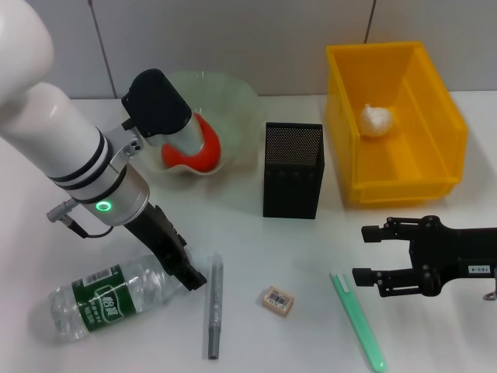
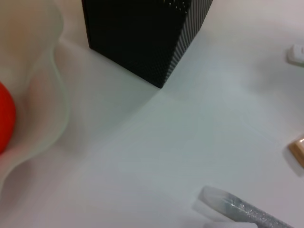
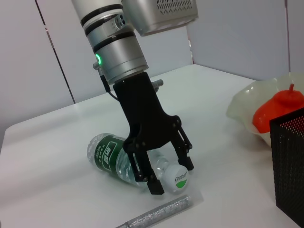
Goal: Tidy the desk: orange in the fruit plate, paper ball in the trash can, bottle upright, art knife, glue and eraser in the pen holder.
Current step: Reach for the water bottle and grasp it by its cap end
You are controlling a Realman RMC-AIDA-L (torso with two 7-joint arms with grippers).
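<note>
The bottle (image 1: 99, 301) lies on its side at the front left. My left gripper (image 1: 190, 277) is down at its neck. In the right wrist view that gripper (image 3: 171, 174) is open, with one finger on each side of the neck just behind the cap (image 3: 177, 178). The orange (image 1: 197, 148) sits in the fruit plate (image 1: 233, 95). Inside the trash can (image 1: 439, 116) lies the paper ball (image 1: 376, 120). The pen holder (image 1: 293, 169) stands mid-table. On the table lie the eraser (image 1: 277, 300), a grey glue stick (image 1: 214, 305) and the green art knife (image 1: 359, 318). My right gripper (image 1: 365, 254) hovers open at the right.
The glue stick (image 3: 159, 213) lies close beside the bottle cap and my left fingers. The pen holder (image 2: 142, 38) and fruit plate (image 2: 45, 118) stand just behind the left arm. A grey wall runs along the table's back edge.
</note>
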